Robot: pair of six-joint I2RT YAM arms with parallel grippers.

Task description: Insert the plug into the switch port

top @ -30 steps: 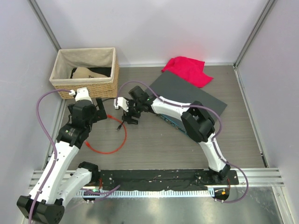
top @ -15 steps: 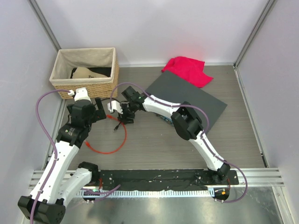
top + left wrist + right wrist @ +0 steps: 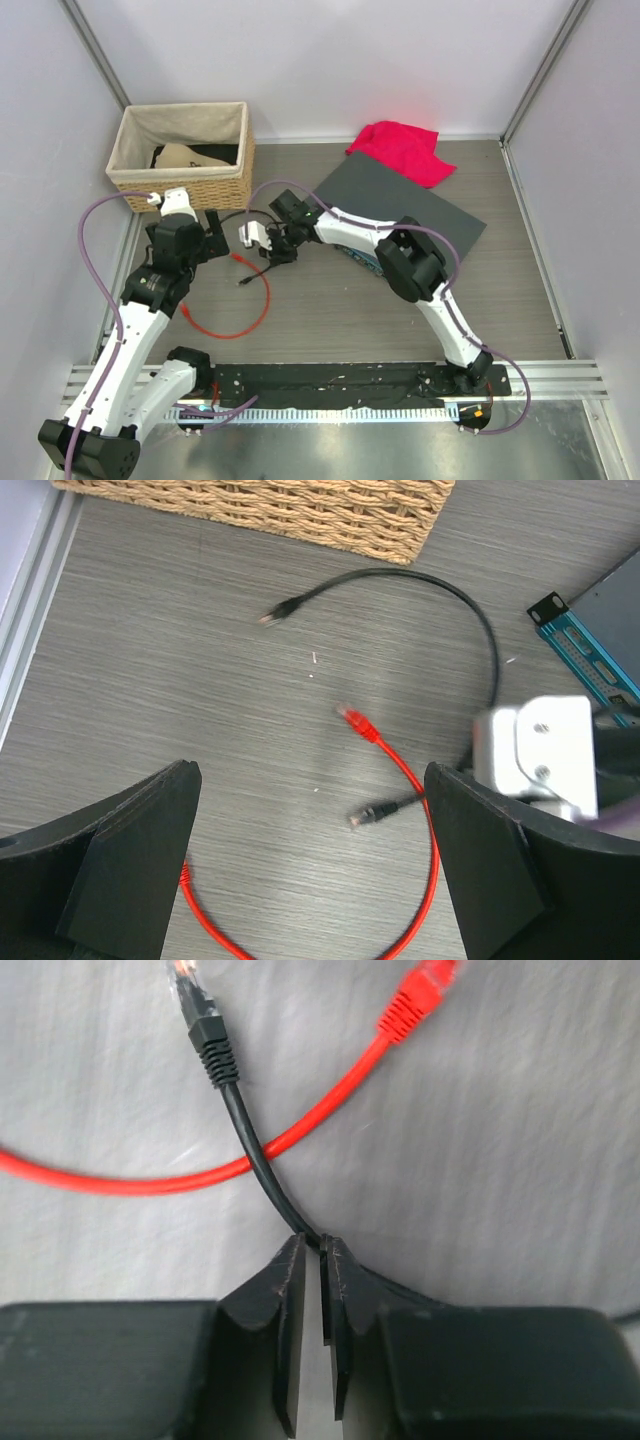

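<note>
**A:** What sits nearest the bases?

**B:** The left gripper (image 3: 310, 780). Its fingers are spread wide with nothing between them, above the wooden table (image 3: 340, 310). A red cable (image 3: 230, 327) lies looped on the table below it.

**A:** And the plug?

**B:** The plug (image 3: 203, 1018) ends a black cable (image 3: 255, 1155) that crosses over the red one. The right gripper (image 3: 321, 1260) has its fingers pressed together on the black cable just behind the plug, not on the plug itself. I cannot tell whether the plug touches the table.

**A:** Where is the switch port?

**B:** The switch port (image 3: 583, 656) is one of a row on the teal front face of the dark-grey switch (image 3: 410, 200), to the right of that gripper and apart from the plug.

**A:** Farther back?

**B:** A woven basket (image 3: 180, 185) stands by the left wall, and a red cloth (image 3: 400, 150) lies at the switch's far edge
</note>
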